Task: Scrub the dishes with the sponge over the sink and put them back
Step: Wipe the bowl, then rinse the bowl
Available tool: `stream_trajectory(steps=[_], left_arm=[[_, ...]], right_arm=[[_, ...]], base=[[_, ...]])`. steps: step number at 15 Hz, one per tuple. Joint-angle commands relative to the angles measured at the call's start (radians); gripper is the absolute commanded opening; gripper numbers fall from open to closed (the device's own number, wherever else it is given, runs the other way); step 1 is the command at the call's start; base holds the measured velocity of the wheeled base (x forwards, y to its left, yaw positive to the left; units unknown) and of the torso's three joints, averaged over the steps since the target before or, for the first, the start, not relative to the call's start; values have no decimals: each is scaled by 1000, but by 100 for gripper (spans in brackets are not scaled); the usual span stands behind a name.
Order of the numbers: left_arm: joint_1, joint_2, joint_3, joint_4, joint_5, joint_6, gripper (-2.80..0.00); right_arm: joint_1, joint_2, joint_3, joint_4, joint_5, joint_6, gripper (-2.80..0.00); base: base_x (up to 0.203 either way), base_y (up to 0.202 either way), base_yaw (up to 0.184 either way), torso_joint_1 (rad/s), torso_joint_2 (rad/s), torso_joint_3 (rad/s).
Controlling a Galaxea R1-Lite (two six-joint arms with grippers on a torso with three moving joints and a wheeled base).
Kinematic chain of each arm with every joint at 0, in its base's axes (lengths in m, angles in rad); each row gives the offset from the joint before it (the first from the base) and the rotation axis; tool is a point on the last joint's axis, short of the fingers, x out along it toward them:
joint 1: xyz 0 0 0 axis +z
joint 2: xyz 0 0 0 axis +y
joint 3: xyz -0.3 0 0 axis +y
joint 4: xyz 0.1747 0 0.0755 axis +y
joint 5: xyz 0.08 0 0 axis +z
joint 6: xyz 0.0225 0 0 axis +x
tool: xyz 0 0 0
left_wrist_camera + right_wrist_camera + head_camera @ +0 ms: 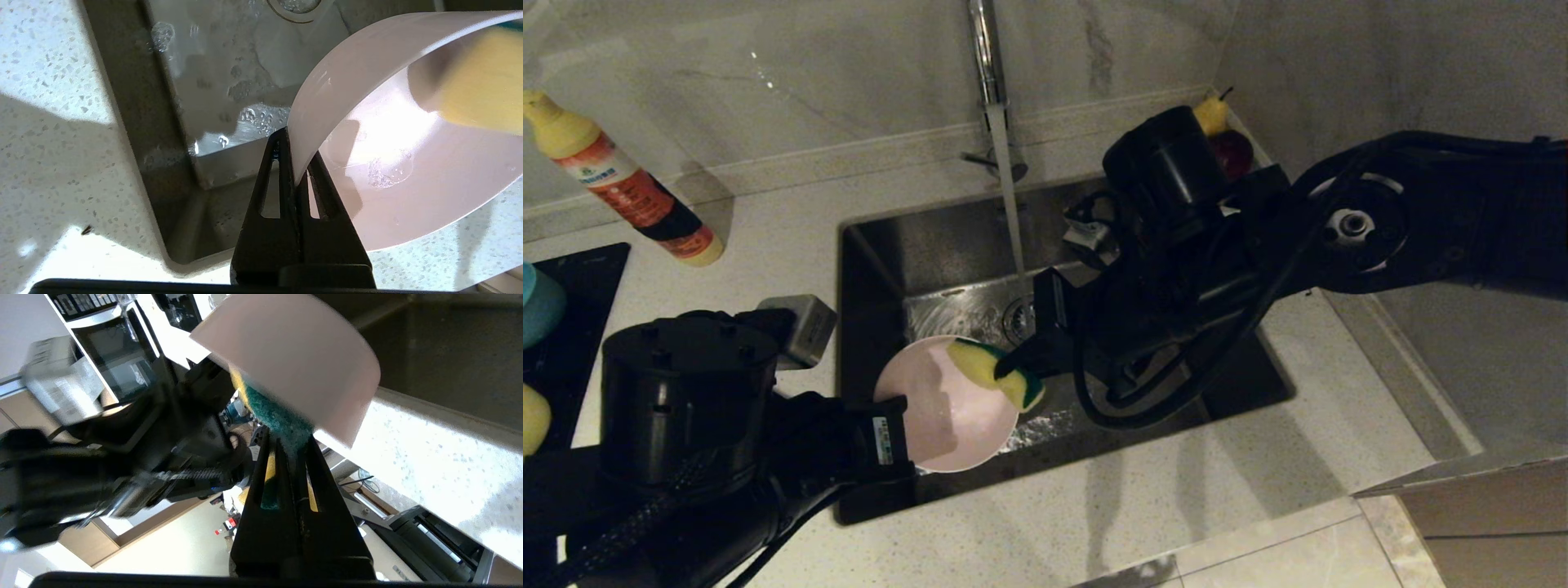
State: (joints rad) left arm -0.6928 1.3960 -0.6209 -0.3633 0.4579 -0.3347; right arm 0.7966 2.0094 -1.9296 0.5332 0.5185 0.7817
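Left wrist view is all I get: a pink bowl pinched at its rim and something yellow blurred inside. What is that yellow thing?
Observer: It is the sponge, yellow foam with a green scouring face, pressed into the pink bowl.
Operator: Who holds it?
Observer: The right gripper, fingers shut on the sponge's green side.
Operator: Is water running?
Observer: Yes, a stream falls from the tap toward the drain of the sink, behind the bowl.
Operator: Any other bowls around?
Observer: Parts of a blue thing and a yellow thing show at the head view's left edge, beyond the left gripper.
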Motion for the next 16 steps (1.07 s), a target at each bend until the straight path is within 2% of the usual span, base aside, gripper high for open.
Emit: stream_trajectory(steps=[1,7,10,13,16], left_arm=[[1,7,1,-2,4,-1,-280],[7,22,-6,-2,7,-7,-280],[10,23,-12,-2,-1,-54,-280],[36,62,-34,0,-13,-79,-280],[95,172,-127,10,-29,-119,-280]], right_arm=[[0,-39,0,6,4,4,-280],[1,-169,2,22,-4,5,-280],[-8,-257,7,33,-4,6,-280],[-63,-353,53,40,-3,7,-280],[-176,-456,192,34,-2,0,-280]], base=[[0,0,0,0,0,0],[0,0,0,0,0,0],[0,0,0,0,0,0],[0,0,0,0,0,0],[0,0,0,0,0,0]])
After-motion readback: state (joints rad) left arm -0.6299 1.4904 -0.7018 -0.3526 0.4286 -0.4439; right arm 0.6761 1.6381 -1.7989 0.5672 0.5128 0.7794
